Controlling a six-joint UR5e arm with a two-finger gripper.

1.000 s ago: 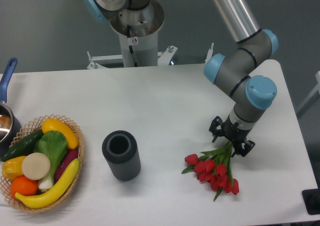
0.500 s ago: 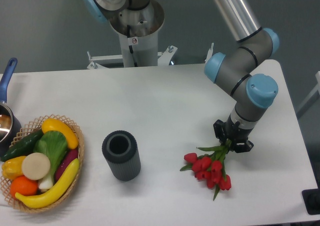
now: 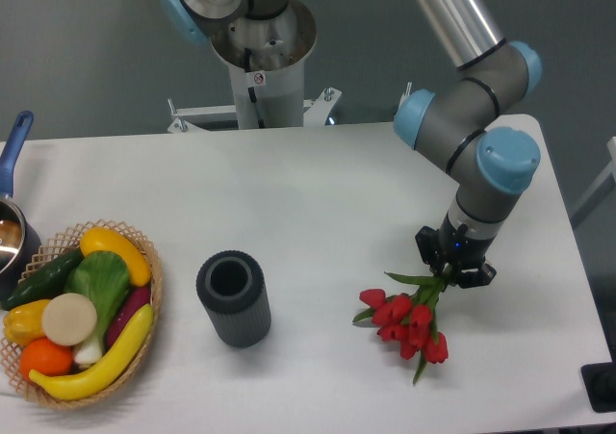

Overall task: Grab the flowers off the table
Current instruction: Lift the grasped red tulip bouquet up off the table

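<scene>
The flowers (image 3: 408, 319), a bunch of red tulips with green stems and leaves, hang at the right front of the white table (image 3: 318, 203), heads pointing down and to the left. My gripper (image 3: 453, 269) points downward and is shut on the stem end of the bunch. The stems run up between the fingers and are hidden there. Whether the lowest tulip heads touch the tabletop cannot be told.
A dark ribbed cylinder vase (image 3: 233, 298) stands upright left of the flowers. A wicker basket (image 3: 144, 299) of fruit and vegetables sits at the front left, with a blue-handled pot (image 3: 13, 224) behind it. The arm's base (image 3: 258, 54) stands behind the table.
The gripper went from open around the stems to shut on them, then moved slightly up and right. The bunch has gathered and shifted with it.
</scene>
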